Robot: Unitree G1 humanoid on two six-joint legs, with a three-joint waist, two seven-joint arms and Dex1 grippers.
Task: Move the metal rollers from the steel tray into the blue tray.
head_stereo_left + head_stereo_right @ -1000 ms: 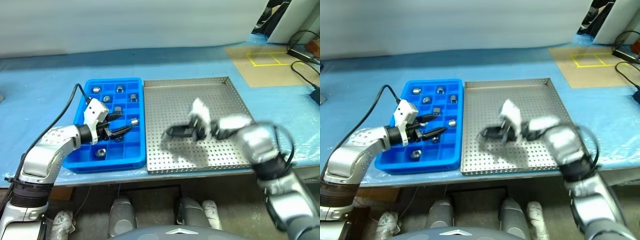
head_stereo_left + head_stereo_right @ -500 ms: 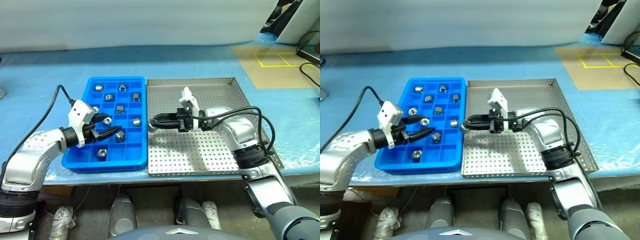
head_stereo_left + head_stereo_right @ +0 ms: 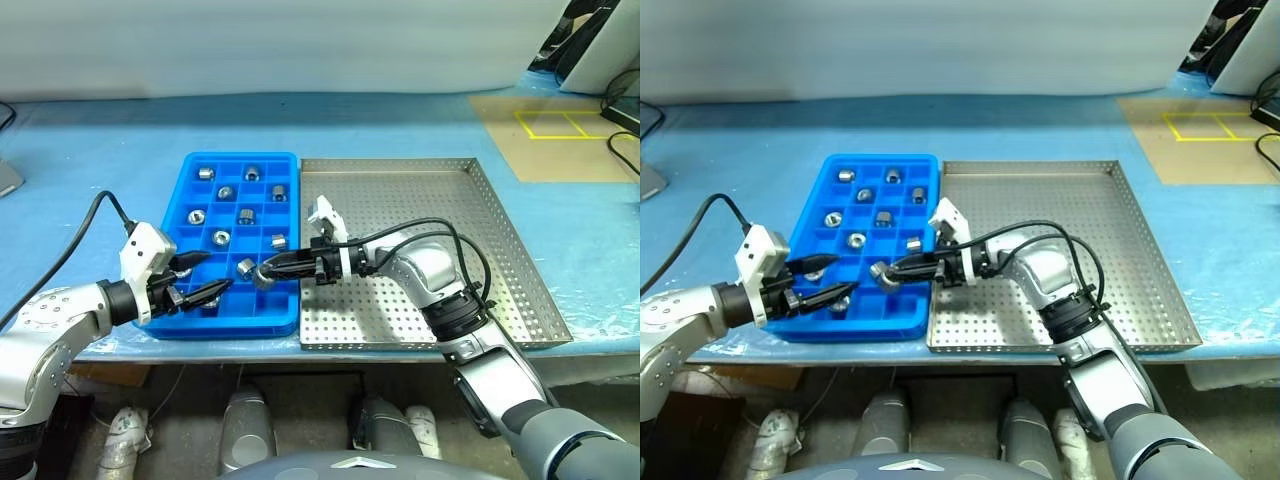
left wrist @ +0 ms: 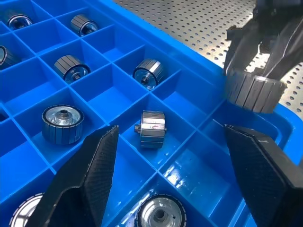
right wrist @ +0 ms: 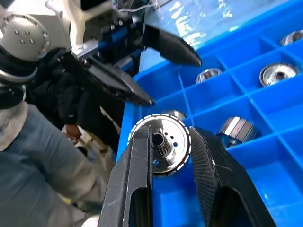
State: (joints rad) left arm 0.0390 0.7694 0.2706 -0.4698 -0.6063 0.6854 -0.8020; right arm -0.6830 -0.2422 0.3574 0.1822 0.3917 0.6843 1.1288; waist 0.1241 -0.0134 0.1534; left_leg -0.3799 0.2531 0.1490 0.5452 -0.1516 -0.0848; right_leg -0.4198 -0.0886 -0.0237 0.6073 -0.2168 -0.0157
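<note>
Right gripper (image 3: 266,272) fingers clamp a roller (image 5: 161,151) over the blue tray (image 3: 283,300).

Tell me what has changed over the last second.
The right claw, shut on a roller, swept left off the steel tray and now hangs over the right side of the blue tray. The left claw, open, drew back toward the blue tray's near left corner. The rollers in the compartments stayed put.

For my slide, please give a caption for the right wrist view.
Right gripper holds a metal roller in its jaws above the blue tray, facing the open left gripper.
</note>
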